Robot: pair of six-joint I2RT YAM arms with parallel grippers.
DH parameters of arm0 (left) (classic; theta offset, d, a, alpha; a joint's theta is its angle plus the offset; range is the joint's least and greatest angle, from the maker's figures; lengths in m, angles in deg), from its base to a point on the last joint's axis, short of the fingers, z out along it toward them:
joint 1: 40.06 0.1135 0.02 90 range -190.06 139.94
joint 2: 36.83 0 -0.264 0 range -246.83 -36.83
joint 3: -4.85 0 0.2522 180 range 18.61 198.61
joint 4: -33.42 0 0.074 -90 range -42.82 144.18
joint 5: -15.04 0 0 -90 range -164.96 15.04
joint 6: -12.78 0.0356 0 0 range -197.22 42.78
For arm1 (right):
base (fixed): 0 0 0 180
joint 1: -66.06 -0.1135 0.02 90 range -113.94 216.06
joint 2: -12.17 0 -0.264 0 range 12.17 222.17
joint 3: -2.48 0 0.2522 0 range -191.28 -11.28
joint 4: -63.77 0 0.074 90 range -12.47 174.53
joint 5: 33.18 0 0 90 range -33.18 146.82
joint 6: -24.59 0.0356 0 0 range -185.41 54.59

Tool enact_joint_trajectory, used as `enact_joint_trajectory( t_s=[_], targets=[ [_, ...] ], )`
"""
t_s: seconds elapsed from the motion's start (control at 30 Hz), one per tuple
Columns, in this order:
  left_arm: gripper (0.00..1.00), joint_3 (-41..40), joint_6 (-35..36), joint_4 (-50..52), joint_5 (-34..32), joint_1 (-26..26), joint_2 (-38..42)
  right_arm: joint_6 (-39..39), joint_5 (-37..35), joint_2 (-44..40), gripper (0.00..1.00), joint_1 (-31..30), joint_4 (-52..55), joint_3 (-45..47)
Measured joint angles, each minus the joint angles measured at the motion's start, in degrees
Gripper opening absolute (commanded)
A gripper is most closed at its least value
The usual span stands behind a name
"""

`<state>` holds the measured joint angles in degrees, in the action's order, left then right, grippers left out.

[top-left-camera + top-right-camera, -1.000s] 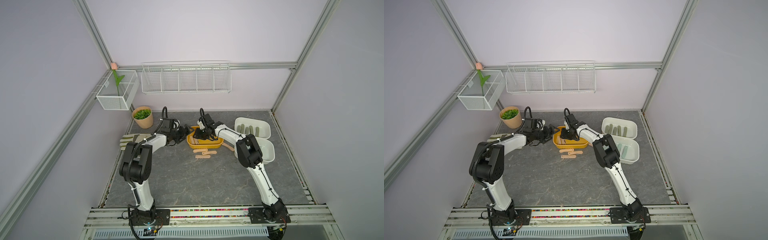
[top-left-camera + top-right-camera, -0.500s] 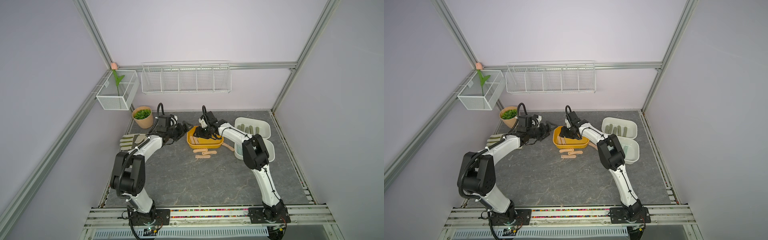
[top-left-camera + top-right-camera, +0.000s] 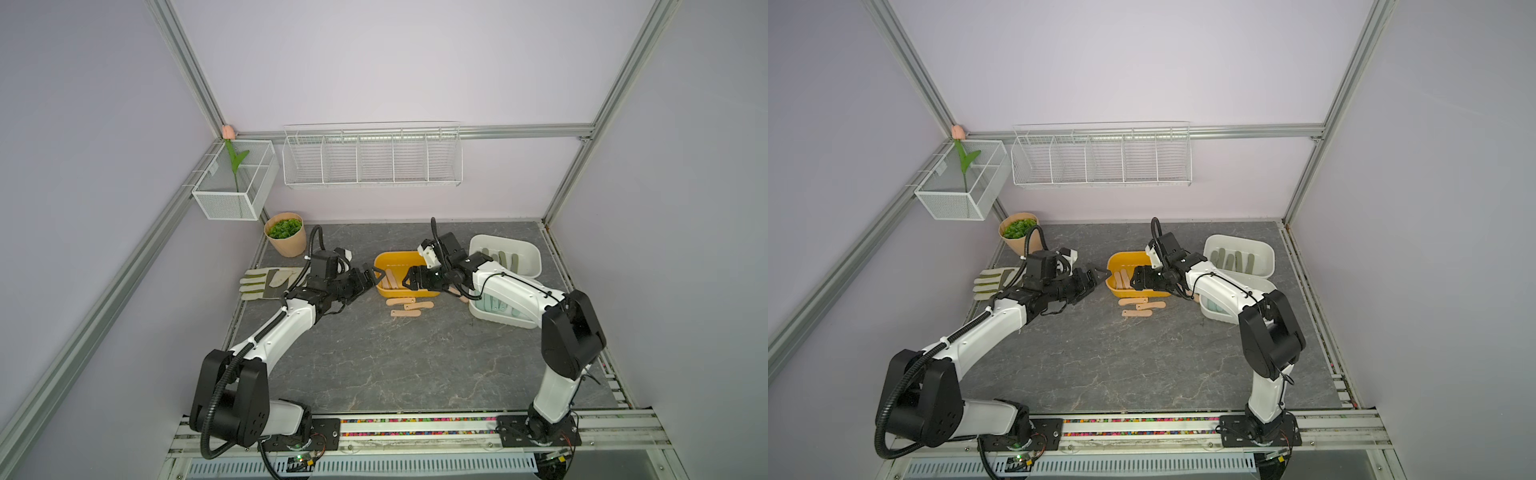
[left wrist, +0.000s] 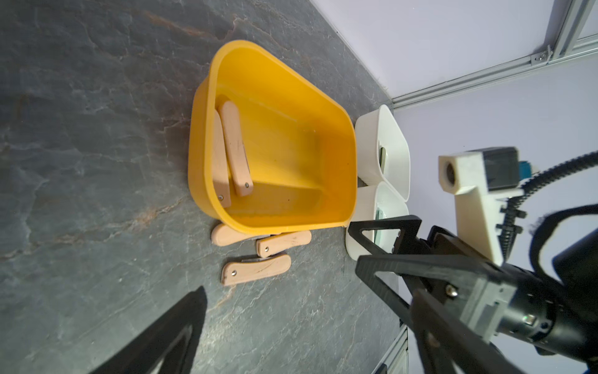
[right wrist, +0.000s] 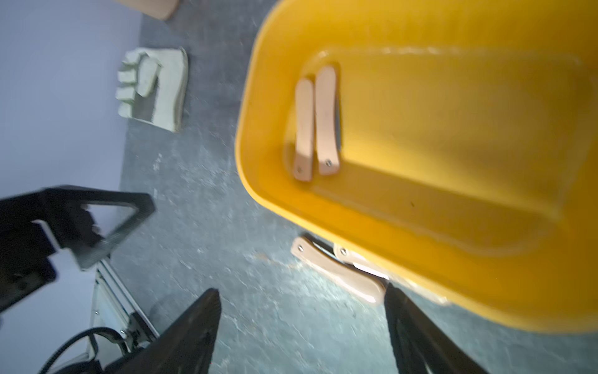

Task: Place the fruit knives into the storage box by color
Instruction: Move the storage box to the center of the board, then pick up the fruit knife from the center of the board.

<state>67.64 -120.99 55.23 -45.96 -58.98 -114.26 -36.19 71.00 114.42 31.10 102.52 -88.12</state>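
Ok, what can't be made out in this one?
- Near white box: the right arm covers most of it in both top views; its mint knives cannot be counted.
- Far white box: left wrist view, its rim hides the contents.
- Loose peach knives: right wrist view, blurred and partly under the yellow box.

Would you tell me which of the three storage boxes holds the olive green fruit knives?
The rear white box, nearest the back wall; the nearer white box holds pale mint knives and the yellow box peach-pink ones.
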Motion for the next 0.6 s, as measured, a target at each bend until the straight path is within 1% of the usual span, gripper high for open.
enact_joint_trajectory(
  t_s=[0.13, 0.27, 0.43, 0.6],
  targets=[
    [0.99, -3.04, -0.85, 0.26, -1.31, -0.33, 3.15, -0.13, -0.9, -3.5, 0.87, -1.16, -0.5, 8.26],
    [0.99, -4.26, -1.29, 0.68, -2.1, -0.33, 4.13, -0.11, -1.38, -3.76, 0.87, -2.4, -1.38, 12.57],
    [0.99, -4.26, -1.51, 0.87, -2.19, -0.33, 4.26, -0.09, -1.92, -2.32, 0.87, -2.75, -3.26, 13.66],
    [0.99, -4.26, -1.62, 0.87, -2.21, -0.33, 4.48, -0.11, -2.58, 1.51, 0.87, -2.75, -4.55, 13.05]
  ],
)
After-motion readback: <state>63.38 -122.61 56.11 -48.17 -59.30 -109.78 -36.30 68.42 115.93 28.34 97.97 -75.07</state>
